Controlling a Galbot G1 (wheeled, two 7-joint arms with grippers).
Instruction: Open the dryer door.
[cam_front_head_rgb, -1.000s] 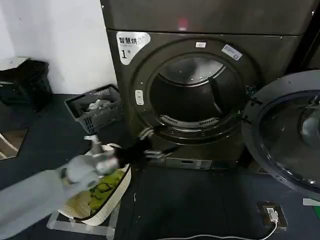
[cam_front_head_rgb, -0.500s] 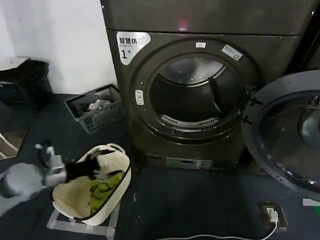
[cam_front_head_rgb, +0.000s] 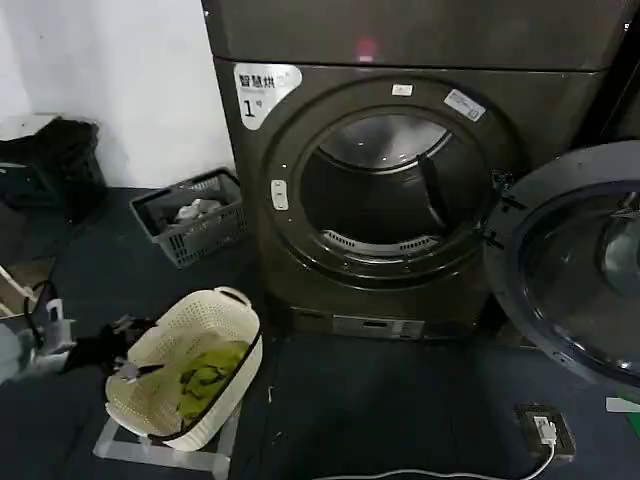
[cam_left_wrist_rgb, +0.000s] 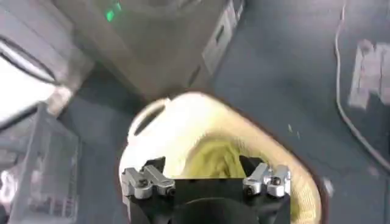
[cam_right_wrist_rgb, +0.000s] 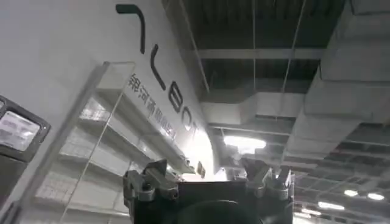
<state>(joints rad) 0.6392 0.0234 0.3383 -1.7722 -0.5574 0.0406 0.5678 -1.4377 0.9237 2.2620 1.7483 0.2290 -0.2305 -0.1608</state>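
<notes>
The dryer door (cam_front_head_rgb: 572, 270) stands swung wide open to the right of the dryer (cam_front_head_rgb: 250, 170), hinged at the drum opening's right edge. Its chrome rim and dark glass face me. The drum (cam_front_head_rgb: 385, 190) is exposed and looks empty. Low at the far left, my left gripper (cam_front_head_rgb: 133, 348) is open, well away from the door, beside the rim of a cream basket (cam_front_head_rgb: 175, 325). In the left wrist view the left gripper (cam_left_wrist_rgb: 201, 167) hangs over that basket (cam_left_wrist_rgb: 183, 119) with nothing between its fingers. My right gripper (cam_right_wrist_rgb: 206, 169) is open and points up at a ceiling.
The cream basket holds green cloth (cam_front_head_rgb: 208, 372) and rests on the floor in front of the dryer's left side. A grey crate (cam_front_head_rgb: 190, 215) stands against the wall. A black bag (cam_front_head_rgb: 50, 165) is at far left. A plug box and white cable (cam_front_head_rgb: 545, 430) lie on the floor at right.
My left arm has drawn back from the dryer's lower front, down and to the left past the basket. The door has stayed open and still.
</notes>
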